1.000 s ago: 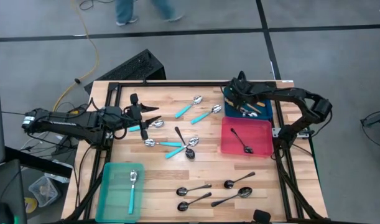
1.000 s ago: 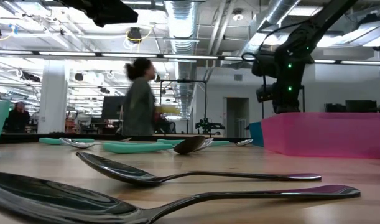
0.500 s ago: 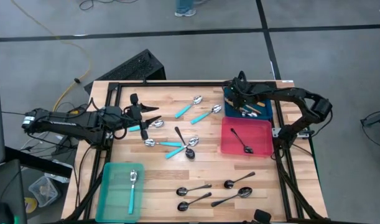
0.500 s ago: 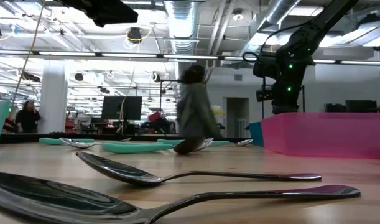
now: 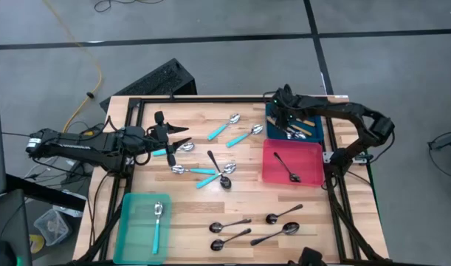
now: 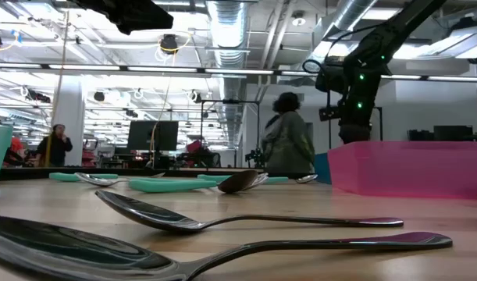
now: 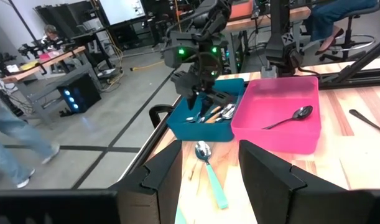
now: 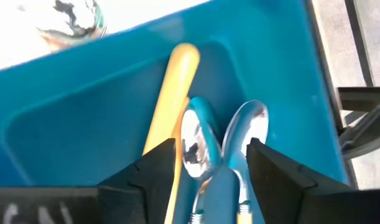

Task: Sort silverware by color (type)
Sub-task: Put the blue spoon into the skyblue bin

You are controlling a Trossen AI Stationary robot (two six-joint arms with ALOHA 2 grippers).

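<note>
Orange-handled spoons (image 8: pixel 171 106) lie in the blue bin (image 5: pixel 311 134) at the far right corner of the table (image 5: pixel 188 208), several bowls and handles heaped together; the wrist view shows one orange handle and two shiny bowls directly under the right gripper (image 5: pixel 286 112). Its fingers (image 8: pixel 149 171) stand spread with nothing between them, so a spoon looks freshly dropped here: a second back the fingers were near closed low in the bin, and the gripper now sits slightly higher over the bin's left end. Judgement: one more orange piece sorted, the right arm free to fetch another. Pink bin (image 5: pixel 292 162) just nearer holds a single dark metal spoon (image 5: pixel 287 168). Teal bin (image 5: pixel 142 223) at the near left holds one teal-handled spoon (image 5: pixel 157 222). Unsorted on the table: five or so teal-handled spoons (image 5: pixel 224 128) across the middle and far side, one dark spoon crossed among them, and four dark metal spoons (image 5: pixel 229 224) along the near edge. Left gripper (image 5: pixel 171 140) hovers over the table's left side, fingers (image 7: pixel 162 174) parted and empty, just beside a teal-handled spoon (image 7: pixel 209 169), unchanged from the earlier frames. Spoons on the table have not shifted. In the room behind, a person (image 6: pixel 283 145) walks past.
</note>
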